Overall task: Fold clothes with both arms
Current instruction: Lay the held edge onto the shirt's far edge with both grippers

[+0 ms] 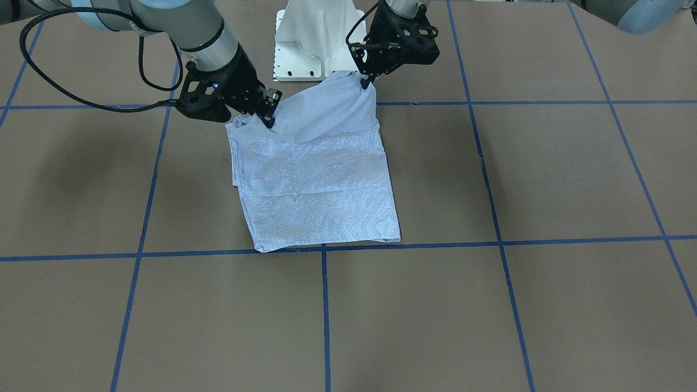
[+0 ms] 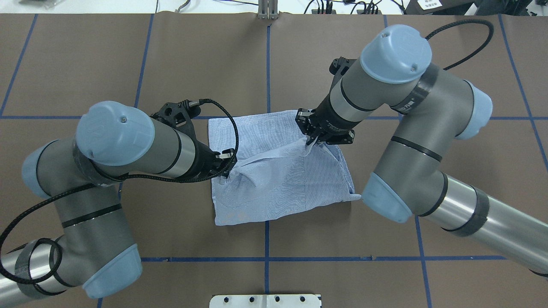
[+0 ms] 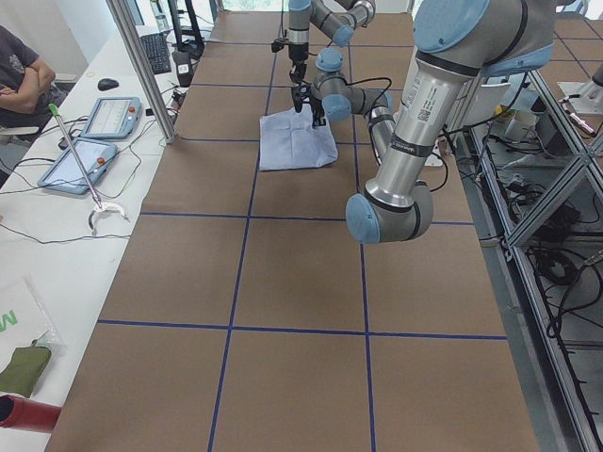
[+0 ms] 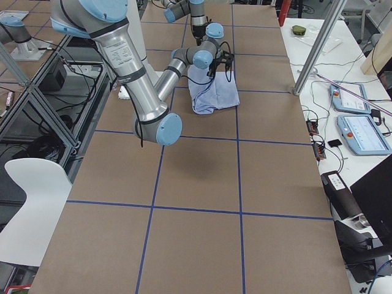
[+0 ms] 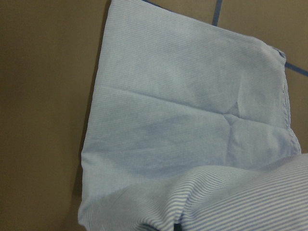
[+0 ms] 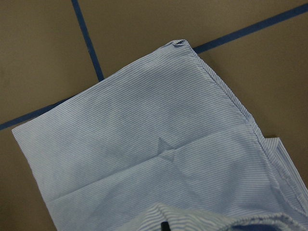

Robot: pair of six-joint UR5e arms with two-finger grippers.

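The light blue striped shirt (image 1: 321,185) (image 2: 278,188) lies on the brown table as a folded rectangle. My left gripper (image 1: 364,83) (image 2: 230,171) is shut on one corner of the edge nearest the robot. My right gripper (image 1: 269,122) (image 2: 310,143) is shut on the other corner. Both hold that edge raised, so the cloth drapes between them over the flat part. The left wrist view shows the flat shirt (image 5: 192,120) with a lifted fold at the bottom. The right wrist view shows the shirt (image 6: 144,144) much the same. The fingertips are hidden in both wrist views.
The white pedestal base (image 1: 318,38) (image 2: 265,301) stands just behind the shirt. Blue tape lines grid the table. A side bench with tablets (image 3: 104,118) and a seated person (image 3: 19,75) runs along the far side. A white chair (image 4: 30,196) stands beside the table.
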